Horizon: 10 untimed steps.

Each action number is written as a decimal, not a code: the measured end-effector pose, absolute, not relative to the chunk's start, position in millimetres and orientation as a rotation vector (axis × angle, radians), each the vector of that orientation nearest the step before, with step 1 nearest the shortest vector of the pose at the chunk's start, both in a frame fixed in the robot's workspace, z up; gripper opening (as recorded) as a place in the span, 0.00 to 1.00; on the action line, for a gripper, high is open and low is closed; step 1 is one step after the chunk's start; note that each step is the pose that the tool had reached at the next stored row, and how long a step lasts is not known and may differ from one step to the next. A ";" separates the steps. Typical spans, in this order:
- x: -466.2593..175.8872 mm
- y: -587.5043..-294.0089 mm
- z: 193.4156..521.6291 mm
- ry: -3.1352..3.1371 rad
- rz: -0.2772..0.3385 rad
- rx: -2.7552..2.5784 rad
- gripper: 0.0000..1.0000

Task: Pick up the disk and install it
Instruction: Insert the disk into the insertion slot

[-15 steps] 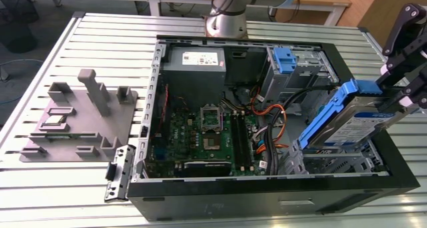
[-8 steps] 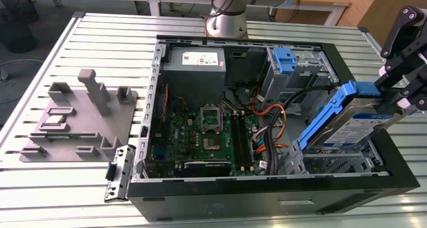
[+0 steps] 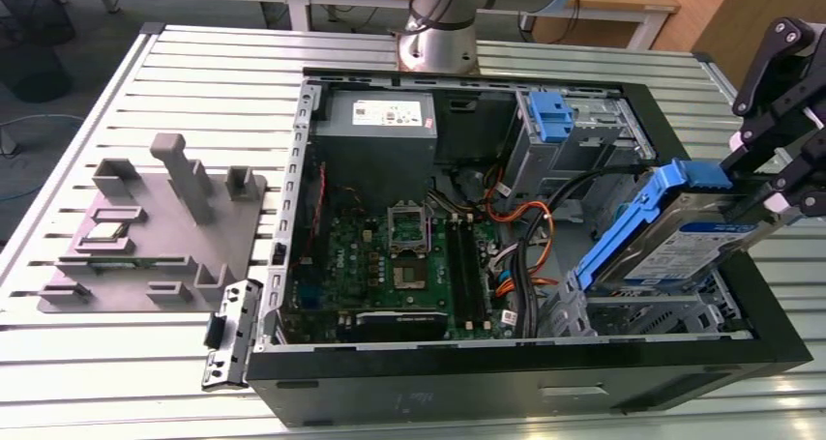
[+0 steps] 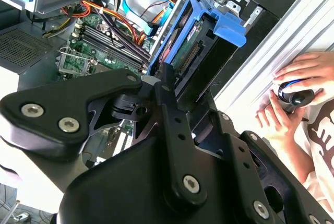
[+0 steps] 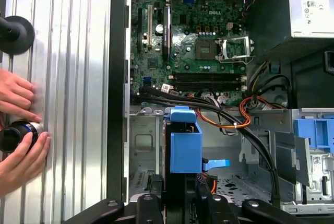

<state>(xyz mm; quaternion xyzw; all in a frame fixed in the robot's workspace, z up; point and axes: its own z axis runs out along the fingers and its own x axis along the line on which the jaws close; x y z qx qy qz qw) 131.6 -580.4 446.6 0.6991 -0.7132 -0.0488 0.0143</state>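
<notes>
The disk [image 3: 674, 239], a silver drive with a white-and-blue label in a bright blue carrier frame, hangs tilted over the drive cage [image 3: 645, 316] at the exterior view's right side of the open computer case. My gripper [image 3: 759, 206] is shut on its upper end. In the first wrist view the blue carrier [image 5: 185, 148] stands edge-on between my black fingers [image 5: 154, 183], above the cage floor. In the second wrist view the disk [image 4: 194, 40] juts out from my gripper [image 4: 180, 85] over the drive cage.
The black case [image 3: 516, 372] lies open on a slatted metal table. Inside are a motherboard [image 3: 387, 256], a grey power supply [image 3: 377, 116], thick cables [image 5: 229, 114] and a lone blue bracket [image 3: 548, 116]. A grey fixture [image 3: 155, 227] sits at the exterior view's left. A person's hands [image 5: 18, 130] hold a knob beside the case.
</notes>
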 end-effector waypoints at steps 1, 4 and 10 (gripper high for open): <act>131.5 -580.4 446.2 -2.220 -0.152 2.177 0.35; 131.5 -580.4 443.2 -2.220 -0.152 2.176 0.35; 131.6 -580.4 435.0 -2.220 -0.152 2.176 0.35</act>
